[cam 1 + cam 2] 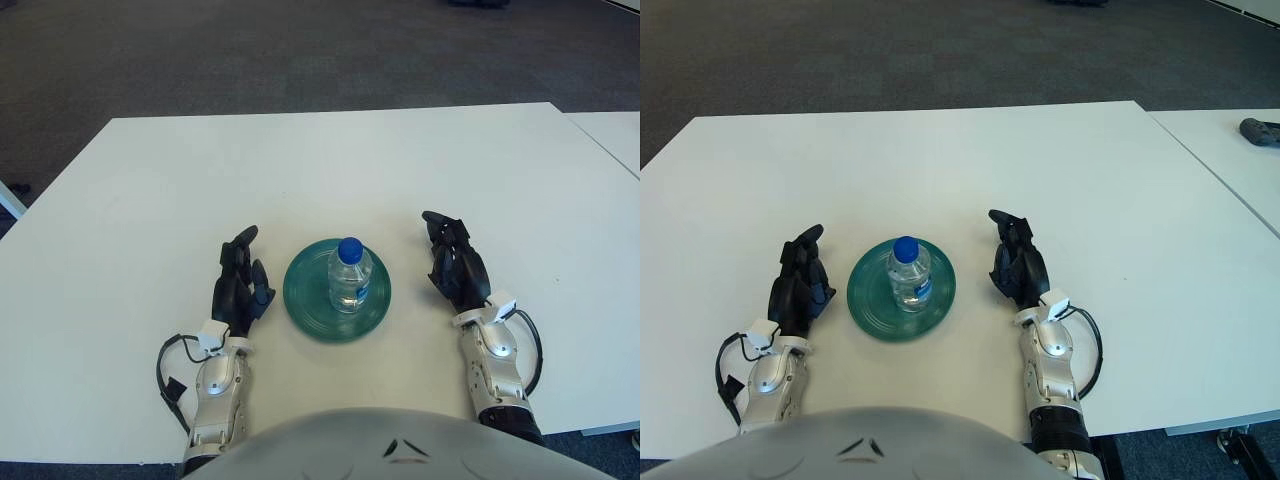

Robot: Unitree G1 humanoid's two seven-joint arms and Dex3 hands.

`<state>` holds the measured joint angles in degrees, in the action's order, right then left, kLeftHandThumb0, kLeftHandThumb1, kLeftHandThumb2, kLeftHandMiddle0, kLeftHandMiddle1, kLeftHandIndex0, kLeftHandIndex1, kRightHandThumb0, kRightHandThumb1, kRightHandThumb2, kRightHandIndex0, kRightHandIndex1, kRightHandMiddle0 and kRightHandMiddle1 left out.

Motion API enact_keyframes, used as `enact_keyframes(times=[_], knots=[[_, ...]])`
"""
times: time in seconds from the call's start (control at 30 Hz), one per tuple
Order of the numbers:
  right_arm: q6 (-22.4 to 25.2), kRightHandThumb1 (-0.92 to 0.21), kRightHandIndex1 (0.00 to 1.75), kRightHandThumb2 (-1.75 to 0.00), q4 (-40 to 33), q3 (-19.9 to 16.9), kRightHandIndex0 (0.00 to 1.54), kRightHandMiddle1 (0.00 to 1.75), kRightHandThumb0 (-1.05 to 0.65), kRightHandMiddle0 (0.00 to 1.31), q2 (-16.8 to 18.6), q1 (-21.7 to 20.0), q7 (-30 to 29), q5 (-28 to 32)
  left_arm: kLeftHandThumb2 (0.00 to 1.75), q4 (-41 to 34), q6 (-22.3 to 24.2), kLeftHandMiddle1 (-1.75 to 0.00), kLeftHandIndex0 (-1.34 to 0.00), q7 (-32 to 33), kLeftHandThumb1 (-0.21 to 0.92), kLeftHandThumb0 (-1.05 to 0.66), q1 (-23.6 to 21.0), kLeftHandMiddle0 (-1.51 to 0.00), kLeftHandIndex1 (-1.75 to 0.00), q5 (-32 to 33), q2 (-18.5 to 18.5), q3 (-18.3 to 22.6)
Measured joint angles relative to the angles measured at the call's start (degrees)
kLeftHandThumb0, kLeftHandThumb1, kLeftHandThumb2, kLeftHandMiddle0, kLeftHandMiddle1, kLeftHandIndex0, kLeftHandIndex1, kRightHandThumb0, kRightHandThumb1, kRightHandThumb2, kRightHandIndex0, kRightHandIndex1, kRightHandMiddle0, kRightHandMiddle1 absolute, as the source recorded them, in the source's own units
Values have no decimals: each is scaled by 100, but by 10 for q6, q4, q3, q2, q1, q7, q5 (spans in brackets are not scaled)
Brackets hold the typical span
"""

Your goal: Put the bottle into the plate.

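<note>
A clear plastic bottle (349, 276) with a blue cap and a blue label stands upright in the middle of a round green plate (304, 303) on the white table. My left hand (241, 281) shows just left of the plate, fingers relaxed and holding nothing. To the right of the plate, a short gap away, my right hand (452, 258) is likewise open with nothing in it. Neither hand touches the bottle or the plate.
The white table (300, 170) stretches wide behind the plate, with dark carpet beyond its far edge. A second white table (1230, 150) stands at the right, with a small dark object (1260, 131) on it.
</note>
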<state>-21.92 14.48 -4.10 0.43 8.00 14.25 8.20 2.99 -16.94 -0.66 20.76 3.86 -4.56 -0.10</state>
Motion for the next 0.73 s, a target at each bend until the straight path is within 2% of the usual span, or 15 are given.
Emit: enact_keyframes(times=[0.13,0.3,0.47,0.73], knots=[[1,-92,0,-85,-1,1,41,90,-70,0,-2,0,-6,-3,84,0,-2,-4,-7,1,92,-82,1,-55,-97,-2,-1,-1],[11,-92,0,-84,-6,4,38,89,-71,0,-6,1,-10,-5,80,-40,32,-5,-7,17,92,-81,18,-56,-96,-8,-13,-11],[15,-92,0,-84,-8,6,37,89,-71,0,-8,1,-10,-4,76,-50,45,-5,-7,22,92,-81,23,-56,-95,-8,-21,-12],[14,-92,1,-83,-8,10,39,89,-71,1,-8,1,-18,-7,75,-50,47,-4,-6,22,92,-80,22,-56,-94,-6,-23,-11]])
